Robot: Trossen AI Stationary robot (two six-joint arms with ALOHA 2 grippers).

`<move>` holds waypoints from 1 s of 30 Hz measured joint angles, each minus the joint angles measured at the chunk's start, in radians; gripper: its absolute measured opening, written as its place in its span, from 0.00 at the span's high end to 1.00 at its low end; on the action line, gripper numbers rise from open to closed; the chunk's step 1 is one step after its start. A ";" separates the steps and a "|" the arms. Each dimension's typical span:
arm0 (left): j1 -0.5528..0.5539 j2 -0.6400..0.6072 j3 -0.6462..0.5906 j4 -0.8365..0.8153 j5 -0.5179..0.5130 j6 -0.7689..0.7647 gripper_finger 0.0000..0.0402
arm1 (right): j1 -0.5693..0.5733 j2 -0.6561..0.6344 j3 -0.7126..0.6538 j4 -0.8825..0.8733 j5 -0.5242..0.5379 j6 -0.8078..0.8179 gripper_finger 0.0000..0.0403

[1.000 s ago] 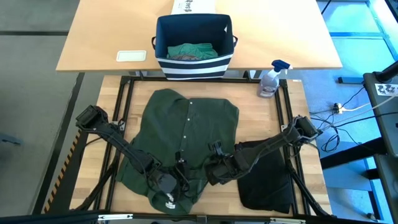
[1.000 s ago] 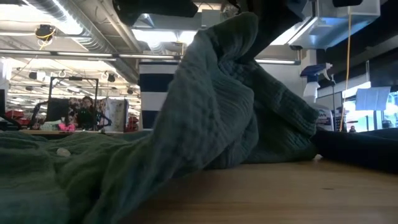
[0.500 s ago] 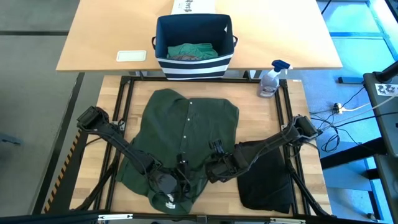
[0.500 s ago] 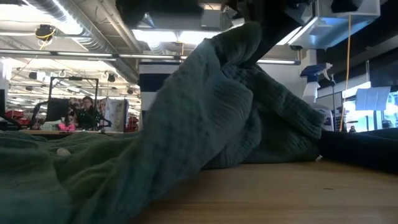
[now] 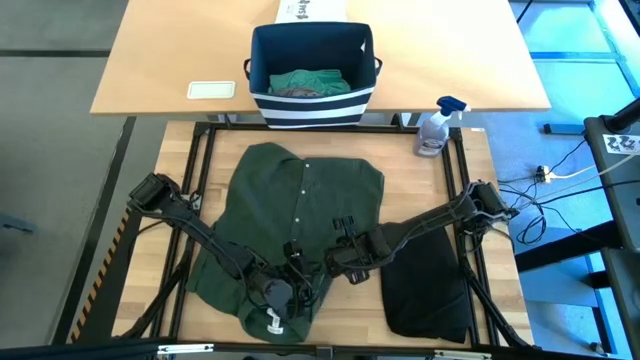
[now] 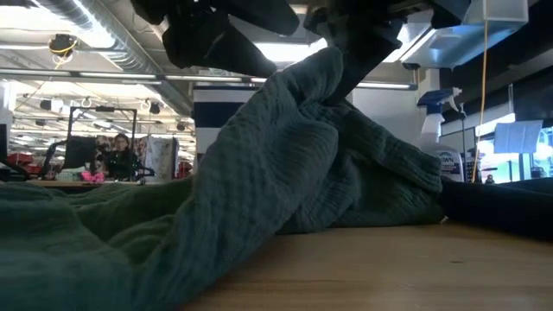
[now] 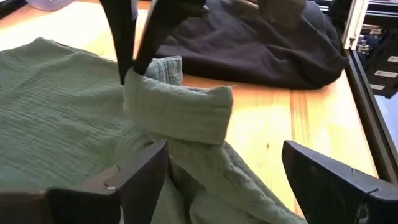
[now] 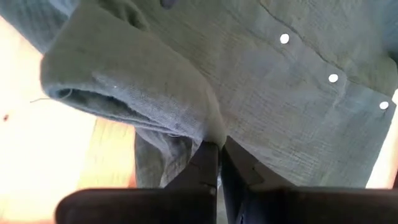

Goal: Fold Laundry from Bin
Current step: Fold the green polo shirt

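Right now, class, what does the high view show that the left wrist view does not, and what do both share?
Only the high view shows the bin holding teal cloth, and the spray bottle. Only the left wrist view shows the left gripper open, and the right gripper pinching a folded sleeve end. Both show the green shirt and the black garment.

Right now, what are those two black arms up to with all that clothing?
They're folding laundry. A dark green shirt lies spread on the wooden table. The right claw is shut on a fold of its cloth, lifted up; the left claw stands open just beside that fold, holding nothing. A black garment lies to the shirt's right, and more clothes wait in the striped bin.
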 joint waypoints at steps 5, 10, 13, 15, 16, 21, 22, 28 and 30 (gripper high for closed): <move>0.010 0.000 0.000 0.001 -0.006 -0.003 0.23 | -0.007 -0.022 0.000 0.031 -0.016 0.001 1.00; 0.017 0.030 0.002 -0.009 -0.061 -0.003 0.23 | -0.010 -0.034 0.000 0.062 -0.017 0.000 1.00; 0.018 0.033 0.002 -0.009 -0.120 0.011 0.24 | -0.014 -0.034 0.000 0.053 -0.034 0.000 1.00; 0.018 0.032 0.002 -0.004 -0.144 0.017 0.25 | -0.019 -0.035 0.000 0.058 -0.042 0.000 1.00; 0.018 0.032 0.002 -0.004 -0.156 0.026 0.26 | -0.020 -0.035 0.000 0.056 -0.044 0.000 1.00; 0.018 0.032 0.002 -0.002 -0.194 0.069 0.28 | -0.024 -0.035 0.000 0.056 -0.050 0.000 1.00; 0.018 0.032 0.002 -0.003 -0.196 0.072 0.28 | -0.025 -0.035 0.000 0.055 -0.054 0.000 1.00; 0.013 0.032 0.002 0.001 -0.214 0.155 0.30 | -0.026 -0.035 0.000 0.055 -0.057 0.000 1.00; 0.011 0.032 0.002 0.011 -0.214 0.182 0.32 | -0.028 -0.035 0.000 0.055 -0.057 0.000 1.00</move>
